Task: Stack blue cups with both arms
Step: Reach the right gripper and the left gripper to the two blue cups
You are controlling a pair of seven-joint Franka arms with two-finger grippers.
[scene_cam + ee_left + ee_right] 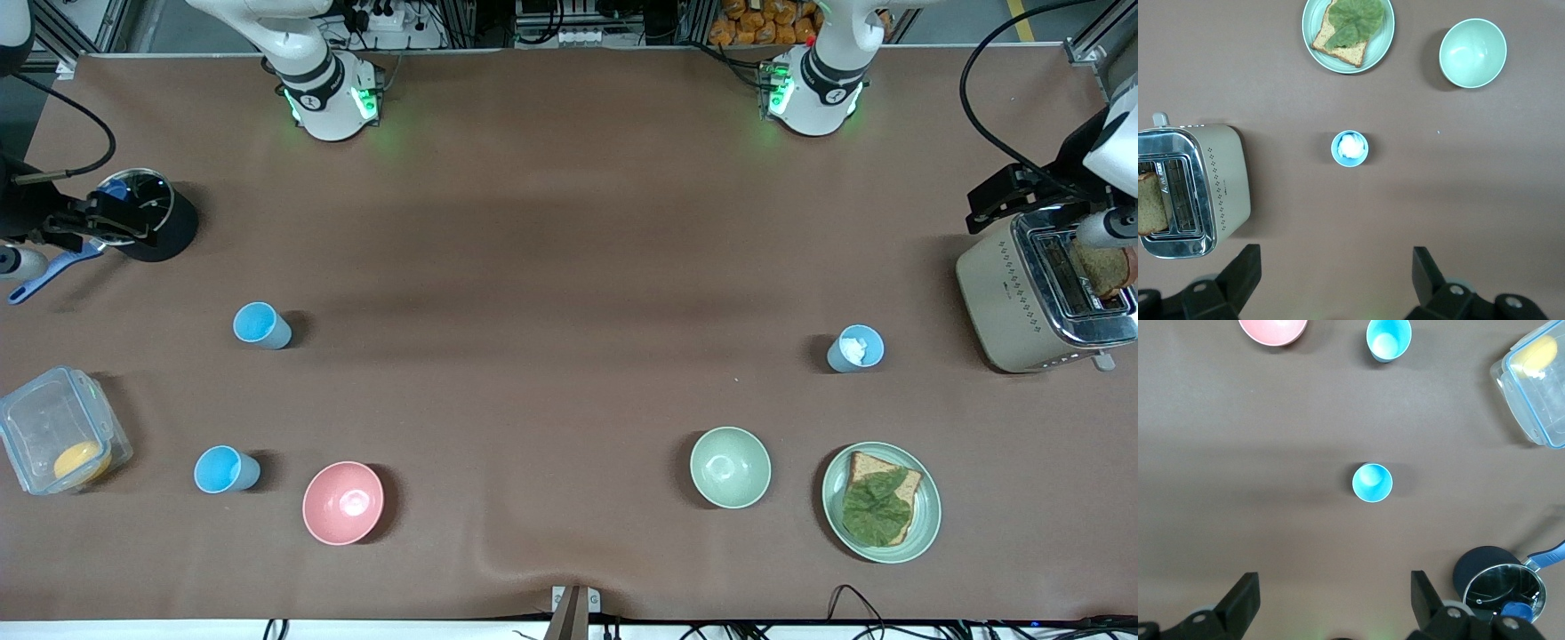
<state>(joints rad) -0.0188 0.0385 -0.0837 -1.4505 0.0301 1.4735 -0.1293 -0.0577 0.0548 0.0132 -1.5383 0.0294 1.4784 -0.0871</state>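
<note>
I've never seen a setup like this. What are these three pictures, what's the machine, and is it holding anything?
Two white robot arms stand at a brown table. The wide picture looks down from across the table; the other two come from cameras on each arm's wrist.

In the left wrist view, the left claw hangs open over a blue cup with something white inside, beside a toaster, a plate with bread and a leaf and a green bowl.

In the right wrist view, the right claw hangs open over an empty blue cup. Another blue cup, a pink bowl, a clear box and a black pot lie around.

Neither claw holds anything.
</note>
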